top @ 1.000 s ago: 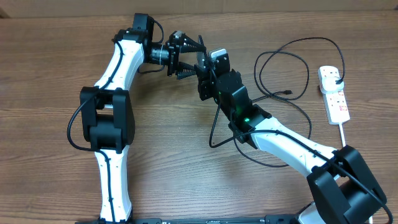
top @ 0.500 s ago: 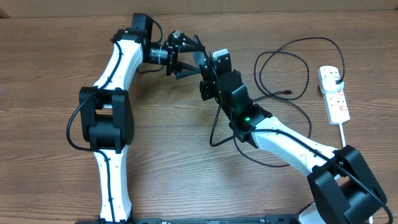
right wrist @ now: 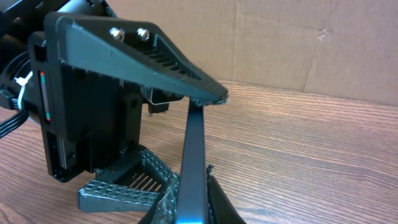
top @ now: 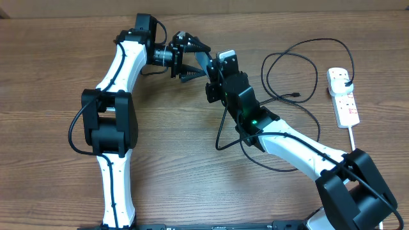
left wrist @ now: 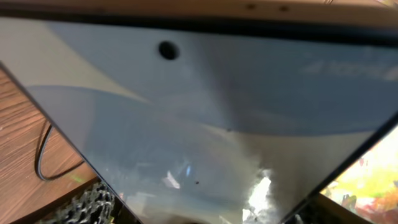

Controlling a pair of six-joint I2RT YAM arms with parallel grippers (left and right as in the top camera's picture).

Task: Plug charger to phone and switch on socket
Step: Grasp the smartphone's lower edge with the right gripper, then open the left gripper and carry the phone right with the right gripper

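Observation:
The phone [top: 202, 62] hangs above the table between both grippers, left of centre at the back. My right gripper [top: 214, 71] is shut on its lower end; in the right wrist view the phone's dark edge [right wrist: 193, 149] rises from between the right gripper's [right wrist: 190, 202] jaws. My left gripper [top: 190, 57] is open, its jaws spread wide about the phone, with its upper finger [right wrist: 155, 53] at the phone's top end and its lower finger [right wrist: 118, 190] beside it. The blue-grey screen [left wrist: 205, 106] fills the left wrist view. The charger cable [top: 291, 57] lies looped on the table, its tip [top: 296, 96] loose. The white socket [top: 344, 96] lies at the far right.
A white plug [top: 345, 78] sits in the socket's far end, and a thick white cord [top: 351, 137] runs from it toward the front. A cardboard wall [right wrist: 298, 43] stands behind the table. Black cable loops [top: 220, 137] lie by the right arm.
The right gripper's jaws have closed on the phone. The left gripper's fingers have spread a little wider. Neither arm has shifted much.

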